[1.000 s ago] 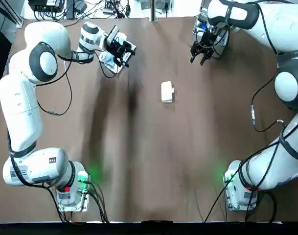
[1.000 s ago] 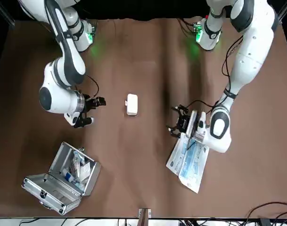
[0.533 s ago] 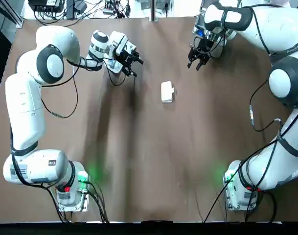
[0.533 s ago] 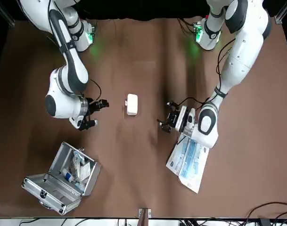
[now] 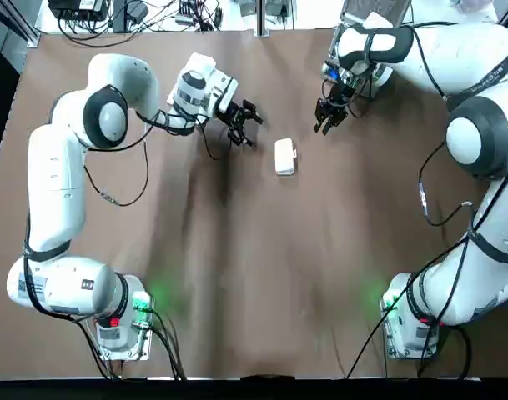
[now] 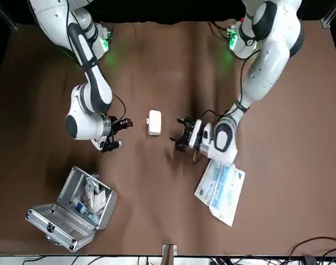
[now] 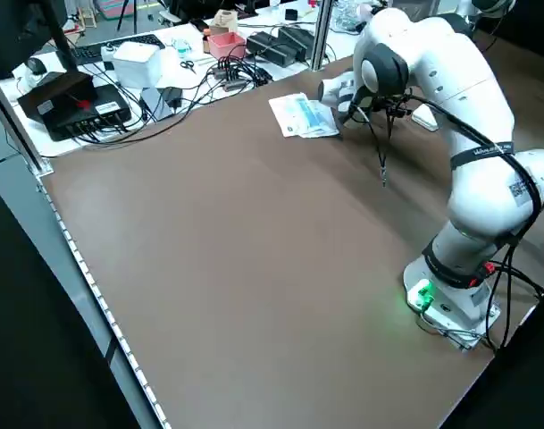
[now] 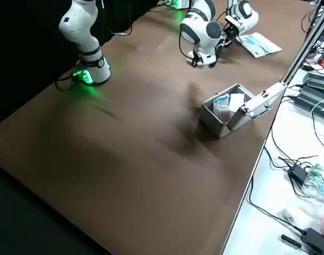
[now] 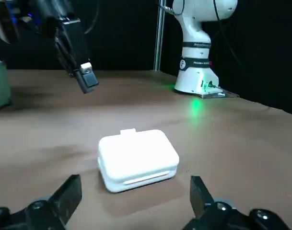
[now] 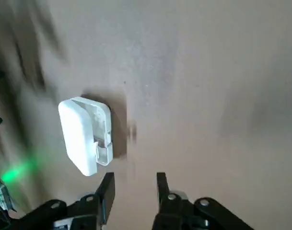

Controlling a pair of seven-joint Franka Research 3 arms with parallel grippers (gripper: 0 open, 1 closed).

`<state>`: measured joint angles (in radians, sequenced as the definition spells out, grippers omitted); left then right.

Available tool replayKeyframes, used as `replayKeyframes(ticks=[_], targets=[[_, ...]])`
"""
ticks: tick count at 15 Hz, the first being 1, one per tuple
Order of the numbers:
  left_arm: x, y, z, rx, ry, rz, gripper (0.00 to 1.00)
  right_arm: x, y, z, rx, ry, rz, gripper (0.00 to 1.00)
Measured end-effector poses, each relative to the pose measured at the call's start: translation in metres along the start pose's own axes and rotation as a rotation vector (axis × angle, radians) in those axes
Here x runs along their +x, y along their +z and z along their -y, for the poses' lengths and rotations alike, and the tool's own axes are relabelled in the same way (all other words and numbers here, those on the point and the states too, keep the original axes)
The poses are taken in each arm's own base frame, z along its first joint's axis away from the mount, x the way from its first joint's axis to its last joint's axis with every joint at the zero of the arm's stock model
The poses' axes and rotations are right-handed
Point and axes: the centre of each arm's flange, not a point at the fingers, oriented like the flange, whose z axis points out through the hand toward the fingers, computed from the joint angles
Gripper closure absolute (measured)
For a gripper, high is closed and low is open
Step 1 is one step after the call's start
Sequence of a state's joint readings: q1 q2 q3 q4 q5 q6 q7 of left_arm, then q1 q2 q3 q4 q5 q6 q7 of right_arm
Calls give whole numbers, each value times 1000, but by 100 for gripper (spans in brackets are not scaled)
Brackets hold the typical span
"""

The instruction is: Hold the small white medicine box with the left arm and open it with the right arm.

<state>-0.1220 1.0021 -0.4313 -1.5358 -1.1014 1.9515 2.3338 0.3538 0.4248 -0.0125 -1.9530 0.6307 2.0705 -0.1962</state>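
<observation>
The small white medicine box [image 5: 284, 156] lies flat and closed on the brown table [image 5: 254, 275], also seen as the box [image 6: 154, 122] from the front. My left gripper [image 5: 247, 125] hovers low just to its left, open, with the box [image 9: 137, 159] straight ahead between its wide-spread fingers [image 9: 69, 195]. My right gripper [image 5: 327, 119] is behind and to the right of the box, open with a narrow gap and holding nothing. From its wrist the box [image 10: 83, 135] shows off to one side, its tab facing the gripper [image 10: 134, 187].
An open metal case [image 6: 74, 210] with supplies sits at the far side near my right arm. A blue-and-white packet [image 6: 220, 187] lies on the far side behind my left gripper. Cables and boxes crowd the bench past the table's edge.
Both arms have closed in on the box. The left gripper edged a short way right and nearer; the right gripper came left and nearer.
</observation>
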Motion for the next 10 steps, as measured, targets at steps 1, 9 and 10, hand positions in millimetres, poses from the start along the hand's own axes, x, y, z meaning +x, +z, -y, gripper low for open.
replayKeyframes(ticks=[1, 9, 10], targets=[[-4, 11, 0, -8, 4, 3, 0, 0, 5, -1, 7, 5, 4, 62], [-29, 59, 13, 27, 25, 74, 1, 1, 51, 11, 62, 42, 28, 99], [-28, 62, 14, 31, 29, 82, 1, 1, 52, 11, 68, 47, 29, 99]])
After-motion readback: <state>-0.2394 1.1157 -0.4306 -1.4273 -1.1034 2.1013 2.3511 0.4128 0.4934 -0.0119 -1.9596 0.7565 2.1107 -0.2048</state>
